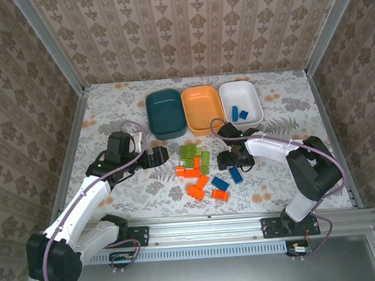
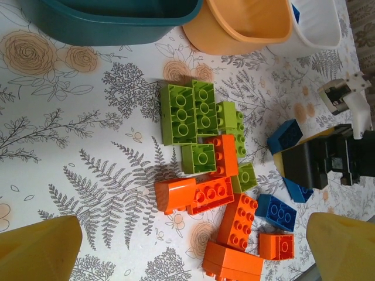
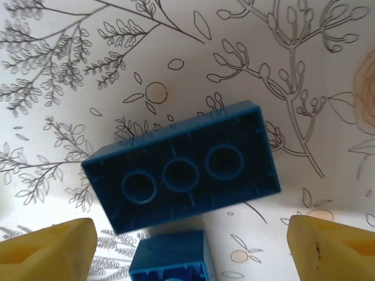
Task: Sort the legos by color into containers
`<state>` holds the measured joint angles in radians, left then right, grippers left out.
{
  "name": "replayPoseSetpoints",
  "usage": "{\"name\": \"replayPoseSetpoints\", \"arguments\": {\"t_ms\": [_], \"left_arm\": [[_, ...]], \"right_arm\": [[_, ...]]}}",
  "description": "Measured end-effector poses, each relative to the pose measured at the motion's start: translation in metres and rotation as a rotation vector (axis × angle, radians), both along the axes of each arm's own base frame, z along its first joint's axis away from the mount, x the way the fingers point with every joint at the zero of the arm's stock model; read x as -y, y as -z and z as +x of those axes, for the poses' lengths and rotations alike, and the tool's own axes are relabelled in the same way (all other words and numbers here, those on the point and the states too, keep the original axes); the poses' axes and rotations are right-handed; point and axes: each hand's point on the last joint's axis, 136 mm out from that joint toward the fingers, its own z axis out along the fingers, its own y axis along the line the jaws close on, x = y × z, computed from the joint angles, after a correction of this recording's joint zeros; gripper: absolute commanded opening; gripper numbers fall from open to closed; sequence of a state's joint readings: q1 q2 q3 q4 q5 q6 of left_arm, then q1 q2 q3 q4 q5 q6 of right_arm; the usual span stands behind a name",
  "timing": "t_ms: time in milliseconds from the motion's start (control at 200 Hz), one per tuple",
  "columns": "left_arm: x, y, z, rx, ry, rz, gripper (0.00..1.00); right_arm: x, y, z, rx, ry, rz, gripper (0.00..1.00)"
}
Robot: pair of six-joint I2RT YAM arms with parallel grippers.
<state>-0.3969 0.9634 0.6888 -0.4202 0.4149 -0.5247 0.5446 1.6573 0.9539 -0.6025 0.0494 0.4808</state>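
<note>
The legos lie in a loose pile mid-table: green bricks (image 1: 195, 156) (image 2: 187, 114), orange bricks (image 1: 191, 173) (image 2: 202, 193) and blue bricks (image 1: 220, 184) (image 2: 275, 212). My left gripper (image 1: 160, 156) (image 2: 190, 252) is open just left of the pile, nothing between its fingers. My right gripper (image 1: 230, 159) (image 3: 190, 252) is open over an upside-down blue brick (image 3: 181, 170), with a second blue brick (image 3: 170, 257) beside it. At the back stand the dark teal bin (image 1: 165, 113), the orange bin (image 1: 202, 108) and the white bin (image 1: 248, 93), which holds blue bricks (image 1: 239, 113).
Patterned walls and metal posts enclose the floral table. In the left wrist view the right arm's black gripper body (image 2: 319, 161) stands at the pile's right side. Bare tabletop stretches left of the pile and along the right edge.
</note>
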Motion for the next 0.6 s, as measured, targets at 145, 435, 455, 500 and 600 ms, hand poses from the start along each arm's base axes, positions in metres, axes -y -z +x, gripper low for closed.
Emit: {"name": "replayPoseSetpoints", "arguments": {"t_ms": [145, 435, 455, 500, 600], "left_arm": [[0.0, 0.0, 0.0, 0.0, -0.002, 0.0, 1.0], [-0.002, 0.001, 0.001, -0.001, -0.006, 0.001, 1.0], [-0.002, 0.001, 0.001, -0.001, -0.006, 0.001, 1.0], [-0.002, 0.001, 0.001, -0.002, -0.006, 0.002, 1.0], [-0.002, 0.003, 0.0, -0.005, -0.006, 0.003, 1.0]], "right_arm": [[-0.004, 0.003, 0.005, 0.005, -0.005, 0.002, 0.87], [-0.007, 0.005, 0.022, 0.034, -0.012, -0.028, 0.81], [-0.007, 0.004, 0.024, 0.038, -0.013, -0.031, 0.8], [-0.008, 0.004, 0.029, 0.044, -0.019, -0.037, 0.78], [-0.013, 0.003, 0.038, 0.054, -0.03, -0.04, 0.7]]}}
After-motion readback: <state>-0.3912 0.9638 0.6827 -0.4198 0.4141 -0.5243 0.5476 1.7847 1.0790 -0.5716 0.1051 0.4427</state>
